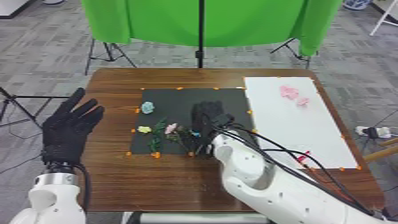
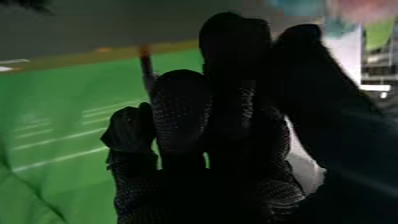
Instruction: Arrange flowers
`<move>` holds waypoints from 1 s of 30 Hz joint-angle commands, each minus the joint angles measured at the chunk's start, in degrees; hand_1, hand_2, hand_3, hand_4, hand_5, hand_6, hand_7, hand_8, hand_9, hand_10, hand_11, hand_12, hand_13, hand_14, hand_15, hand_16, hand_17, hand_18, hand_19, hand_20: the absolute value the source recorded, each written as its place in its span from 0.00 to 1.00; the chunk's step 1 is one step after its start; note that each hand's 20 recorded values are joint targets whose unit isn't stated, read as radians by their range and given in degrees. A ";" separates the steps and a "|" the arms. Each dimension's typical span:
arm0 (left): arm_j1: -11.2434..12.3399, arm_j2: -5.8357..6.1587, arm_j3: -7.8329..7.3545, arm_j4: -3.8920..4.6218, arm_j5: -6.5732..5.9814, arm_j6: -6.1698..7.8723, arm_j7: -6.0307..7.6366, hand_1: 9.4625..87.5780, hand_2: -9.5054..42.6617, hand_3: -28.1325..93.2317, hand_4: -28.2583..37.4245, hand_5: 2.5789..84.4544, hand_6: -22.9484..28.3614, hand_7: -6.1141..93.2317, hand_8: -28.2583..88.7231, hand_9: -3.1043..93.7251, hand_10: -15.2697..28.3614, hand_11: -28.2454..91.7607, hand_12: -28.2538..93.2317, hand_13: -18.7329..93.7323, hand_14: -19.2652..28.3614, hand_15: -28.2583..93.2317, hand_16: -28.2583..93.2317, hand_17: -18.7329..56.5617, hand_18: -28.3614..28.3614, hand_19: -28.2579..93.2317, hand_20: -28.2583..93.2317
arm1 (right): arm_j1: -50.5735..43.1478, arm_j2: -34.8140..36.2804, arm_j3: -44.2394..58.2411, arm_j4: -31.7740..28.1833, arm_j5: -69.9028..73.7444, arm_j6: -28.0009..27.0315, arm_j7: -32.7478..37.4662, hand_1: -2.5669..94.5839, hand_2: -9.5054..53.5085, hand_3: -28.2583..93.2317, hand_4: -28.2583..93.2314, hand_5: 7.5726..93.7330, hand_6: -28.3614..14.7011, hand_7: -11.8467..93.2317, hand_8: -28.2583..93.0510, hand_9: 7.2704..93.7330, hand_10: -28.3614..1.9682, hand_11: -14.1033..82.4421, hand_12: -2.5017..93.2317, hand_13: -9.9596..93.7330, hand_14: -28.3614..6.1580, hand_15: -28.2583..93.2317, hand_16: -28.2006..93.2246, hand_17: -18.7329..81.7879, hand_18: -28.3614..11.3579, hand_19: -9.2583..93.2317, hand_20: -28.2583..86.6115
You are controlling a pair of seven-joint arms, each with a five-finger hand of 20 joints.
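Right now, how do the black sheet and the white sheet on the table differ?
The black sheet is dark and squarish, while the white sheet is pale and reaches both farther from the robot and nearer to it. The black sheet bears a pale blue flower and a yellow flower; the white sheet has pink flowers toward its far end. Both lie flat with orange marks along their edges.

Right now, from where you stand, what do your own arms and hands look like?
My left arm and right arm have smooth, rounded white shells. Black cables run along the right one, and the left wrist has a silvery collar. My left hand and right hand wear black fabric gloves.
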 commanded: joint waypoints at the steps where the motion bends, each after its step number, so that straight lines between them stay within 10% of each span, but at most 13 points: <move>1: 0.89 -0.48 0.19 0.20 0.11 -0.30 -0.29 0.20 0.37 0.88 0.05 0.43 0.62 0.18 0.16 0.40 0.81 0.46 0.32 0.40 0.96 0.68 0.16 0.13 0.96 0.71 0.33 | -1.52 0.67 1.44 -1.83 -1.88 -0.33 -1.21 0.41 0.00 0.87 0.00 0.72 0.71 0.26 0.13 0.82 0.60 0.65 0.24 0.72 0.53 0.92 0.37 0.43 0.14 1.00 0.77; 13: 1.25 -0.35 0.43 0.11 0.27 -0.15 -0.32 0.20 0.37 0.88 0.05 0.43 0.62 0.18 0.16 0.40 0.81 0.46 0.32 0.40 0.97 0.68 0.16 0.13 0.96 0.71 0.33 | 8.17 11.51 3.18 -1.38 4.05 10.56 8.97 0.37 0.00 0.86 0.00 0.68 0.66 0.26 0.13 0.75 0.52 0.61 0.21 0.68 0.47 0.92 0.37 0.42 0.13 1.00 0.78; 30: -2.99 0.83 3.18 3.01 -0.78 -1.45 0.53 0.19 0.37 0.87 0.05 0.41 0.58 0.17 0.16 0.39 0.80 0.45 0.32 0.39 0.97 0.68 0.16 0.13 0.96 0.70 0.33 | 13.36 18.75 6.68 15.14 12.80 -8.80 14.88 0.32 0.00 0.91 0.00 0.44 0.62 0.26 0.13 0.43 0.26 0.35 0.17 0.44 0.27 0.82 0.27 0.28 0.13 0.87 0.73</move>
